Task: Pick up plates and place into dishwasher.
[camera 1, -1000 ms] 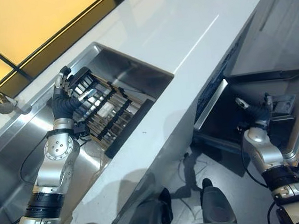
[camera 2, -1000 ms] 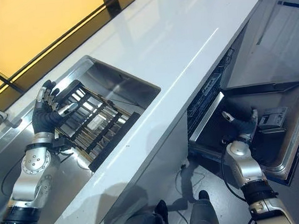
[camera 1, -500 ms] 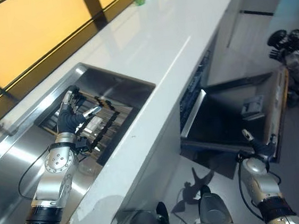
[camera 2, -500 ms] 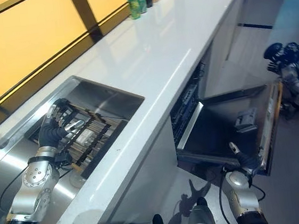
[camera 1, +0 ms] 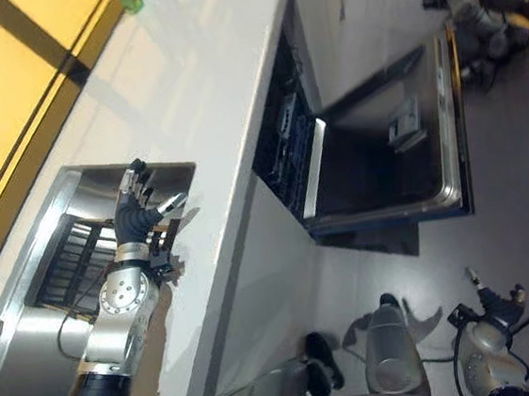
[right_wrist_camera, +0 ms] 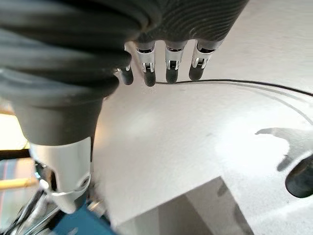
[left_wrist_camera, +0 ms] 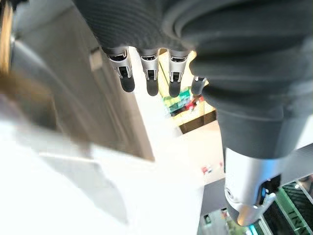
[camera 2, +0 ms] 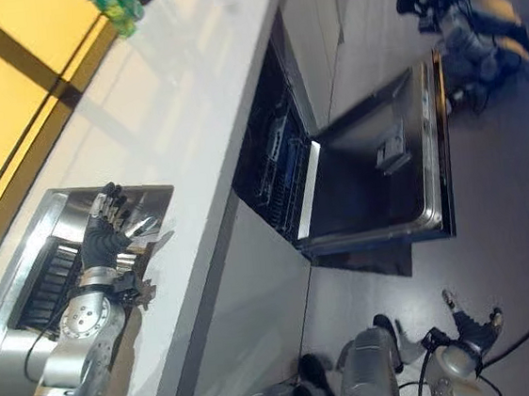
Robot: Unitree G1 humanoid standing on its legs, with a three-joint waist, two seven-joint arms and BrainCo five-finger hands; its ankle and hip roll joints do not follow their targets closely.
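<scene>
- Counter (camera 1: 197, 82): long, white, running past the sink; the whole view has swung since a second ago, so this is the camera turning, not the things moving.
- Dishwasher (camera 2: 376, 181): door dropped flat and open, dark racks visible inside the cabinet; no plate can be made out in it. It now sits mid-view, where a second ago it was at the right edge.
- Sink (camera 1: 70, 239): steel basin holding a dark slatted rack (camera 1: 74, 256); no plate can be made out on it either.
- Left robot hand (camera 1: 133, 210): a second ago down at the rack, now low near the sink's edge, fingers straight and spread, holding nothing.
- Right robot hand (camera 2: 467, 326): a second ago by the dishwasher door, now low over the floor, fingers relaxed, empty.
- Reading: neither hand carries a plate; where the plates lie cannot be told from these views.
</scene>
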